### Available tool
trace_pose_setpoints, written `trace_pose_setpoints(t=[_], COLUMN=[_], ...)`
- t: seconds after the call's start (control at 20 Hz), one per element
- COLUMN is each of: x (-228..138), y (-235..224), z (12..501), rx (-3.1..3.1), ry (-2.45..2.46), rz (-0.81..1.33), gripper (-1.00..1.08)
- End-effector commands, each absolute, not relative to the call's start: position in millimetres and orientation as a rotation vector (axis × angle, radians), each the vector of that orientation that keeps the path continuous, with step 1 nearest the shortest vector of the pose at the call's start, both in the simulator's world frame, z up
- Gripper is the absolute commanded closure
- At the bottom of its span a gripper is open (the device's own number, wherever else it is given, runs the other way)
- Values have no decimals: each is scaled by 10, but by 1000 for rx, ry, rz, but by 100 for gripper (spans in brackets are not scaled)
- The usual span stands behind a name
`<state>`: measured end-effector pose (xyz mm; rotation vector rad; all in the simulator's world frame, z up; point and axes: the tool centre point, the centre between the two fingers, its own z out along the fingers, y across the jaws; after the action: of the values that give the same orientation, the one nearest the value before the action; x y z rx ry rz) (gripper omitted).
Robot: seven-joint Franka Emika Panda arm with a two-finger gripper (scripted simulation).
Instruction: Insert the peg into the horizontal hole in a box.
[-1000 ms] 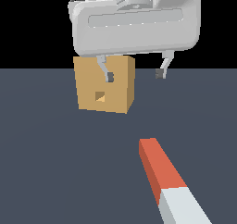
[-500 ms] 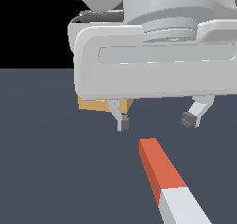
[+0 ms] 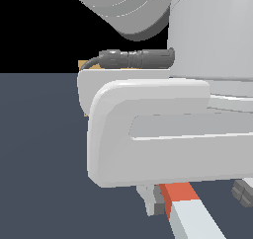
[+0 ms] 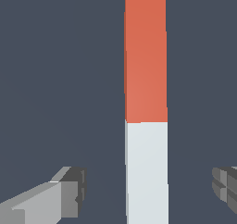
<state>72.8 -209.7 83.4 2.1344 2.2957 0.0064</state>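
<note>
The peg (image 4: 146,126) lies flat on the floor, one half orange-red, the other white. My gripper (image 4: 148,193) is open and straddles the white half just past the colour change. Its fingers (image 4: 69,195) stand apart from the peg on both sides, touching nothing. In the exterior view the peg (image 3: 179,193) shows under the gripper (image 3: 198,199), low near the floor. Of the box (image 3: 82,63) only a tan sliver shows behind the hand. The hole is hidden.
The dark grey floor (image 3: 44,159) stretches out on the exterior view's left. My hand's white body (image 3: 163,129) and the arm above it fill most of that view and hide what lies behind.
My gripper has come down and toward the camera, from over the box to around the peg. The box is now almost fully hidden. The peg has not moved.
</note>
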Motion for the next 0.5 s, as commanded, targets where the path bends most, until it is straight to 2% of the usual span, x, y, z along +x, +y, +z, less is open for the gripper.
trace_pose_setpoints(t=[0.0,0.45], x=[767,820], y=[-2172,-2288], z=[776,691], rx=[2129,2124], ry=[2304,2315], rz=[5,0], gripper=[-92,-92])
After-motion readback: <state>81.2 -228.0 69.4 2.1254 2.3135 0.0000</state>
